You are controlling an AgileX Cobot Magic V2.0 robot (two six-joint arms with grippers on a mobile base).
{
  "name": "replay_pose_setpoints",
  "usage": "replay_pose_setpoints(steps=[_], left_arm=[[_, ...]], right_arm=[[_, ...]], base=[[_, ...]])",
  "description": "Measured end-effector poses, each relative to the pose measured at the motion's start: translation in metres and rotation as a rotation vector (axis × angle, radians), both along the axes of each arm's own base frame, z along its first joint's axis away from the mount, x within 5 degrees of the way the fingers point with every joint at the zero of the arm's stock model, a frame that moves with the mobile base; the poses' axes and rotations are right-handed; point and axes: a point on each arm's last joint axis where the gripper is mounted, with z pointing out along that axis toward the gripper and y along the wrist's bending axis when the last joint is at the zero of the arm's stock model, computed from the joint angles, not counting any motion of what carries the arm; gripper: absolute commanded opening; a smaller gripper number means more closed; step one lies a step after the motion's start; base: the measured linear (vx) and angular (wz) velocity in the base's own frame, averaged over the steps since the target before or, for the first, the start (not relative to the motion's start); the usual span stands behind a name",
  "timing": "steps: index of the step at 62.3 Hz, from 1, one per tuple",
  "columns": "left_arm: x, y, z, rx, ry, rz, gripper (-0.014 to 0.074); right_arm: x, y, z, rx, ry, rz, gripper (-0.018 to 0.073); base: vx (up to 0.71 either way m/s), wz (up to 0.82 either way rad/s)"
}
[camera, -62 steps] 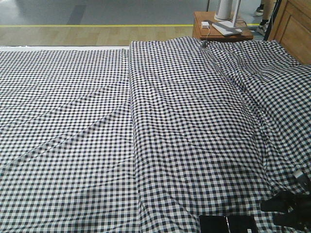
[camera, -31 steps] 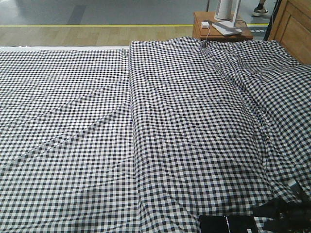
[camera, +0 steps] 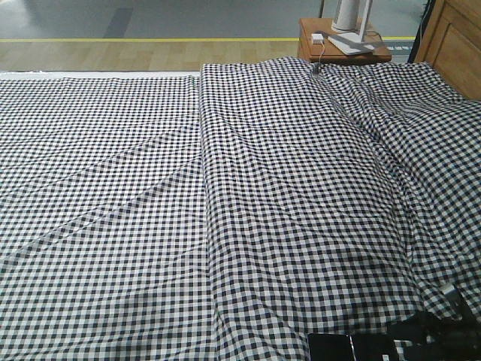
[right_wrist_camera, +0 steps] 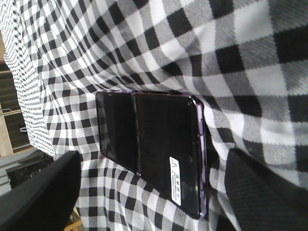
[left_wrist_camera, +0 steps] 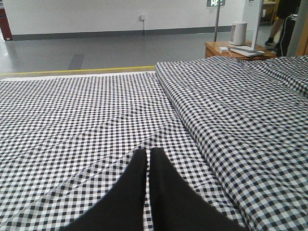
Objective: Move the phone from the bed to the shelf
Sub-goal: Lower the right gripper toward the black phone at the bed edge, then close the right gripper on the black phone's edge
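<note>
The phone (camera: 349, 347) lies flat on the bed (camera: 225, 188) at the near right edge of the front view. It is a glossy black slab with a line across it, a purplish edge and a white sticker (right_wrist_camera: 176, 179). My right gripper (right_wrist_camera: 151, 163) is open just above it, one dark finger (right_wrist_camera: 43, 192) on each side of the phone (right_wrist_camera: 149, 144), not touching it. In the front view the right gripper (camera: 421, 335) sits right beside the phone. My left gripper (left_wrist_camera: 148, 156) is shut and empty over the gingham sheet (left_wrist_camera: 96, 110). The shelf is out of view.
A small brown side table (camera: 342, 47) with a white appliance stands beyond the bed's far right corner. Brown wooden furniture (camera: 460, 41) is at the far right. A raised fold in the sheet (camera: 207, 150) runs down the middle. Grey floor lies beyond.
My right gripper has moved lower in the front view and closer to the phone. The phone and the left gripper have not moved.
</note>
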Motion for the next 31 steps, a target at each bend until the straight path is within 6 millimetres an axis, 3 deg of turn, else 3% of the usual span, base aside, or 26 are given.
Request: replay_pose_setpoints(steps=[15, 31], left_arm=[[0.000, 0.000, 0.000, 0.000, 0.000, 0.000, 0.0001], [0.000, 0.000, 0.000, 0.000, 0.000, 0.000, 0.0001]], right_arm=[[0.002, 0.003, 0.000, -0.004, -0.005, 0.010, 0.0571], [0.017, 0.034, -0.004, -0.067, -0.012, 0.147, 0.0571]], base=[[0.00, 0.00], [0.00, 0.00]])
